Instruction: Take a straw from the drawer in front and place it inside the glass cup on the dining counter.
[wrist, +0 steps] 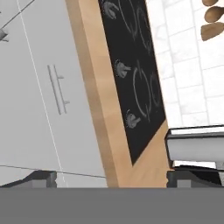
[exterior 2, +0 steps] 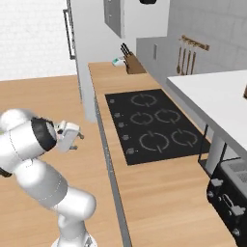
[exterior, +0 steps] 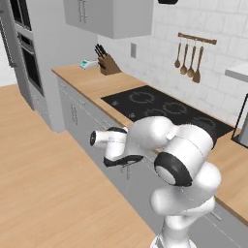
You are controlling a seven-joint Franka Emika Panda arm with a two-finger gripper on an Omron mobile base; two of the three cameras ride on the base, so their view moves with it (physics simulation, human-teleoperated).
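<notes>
Gripper point(exterior: 97, 139) in the left base view hangs off the folded arm, out in front of the grey cabinet fronts point(exterior: 85, 121) below the cooktop point(exterior: 164, 109), holding nothing. Right base view: gripper again beside the worktop edge point(exterior 2: 103, 140), jaw state unclear here. Hand view: fingertips point(wrist: 41, 178) spread wide, released, facing a closed grey drawer point(wrist: 41, 94) with bar handle point(wrist: 58, 89); straw presumably inside, unseen, probably light, stiff, slippery, best pinched mid-length.

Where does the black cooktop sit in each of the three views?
Left base view: cooktop right of centre, beyond the arm.
Right base view: cooktop at centre, on the wooden worktop.
Hand view: cooktop rolled, running down from the top centre.
Shared landmark: the hanging wooden utensils.
</notes>
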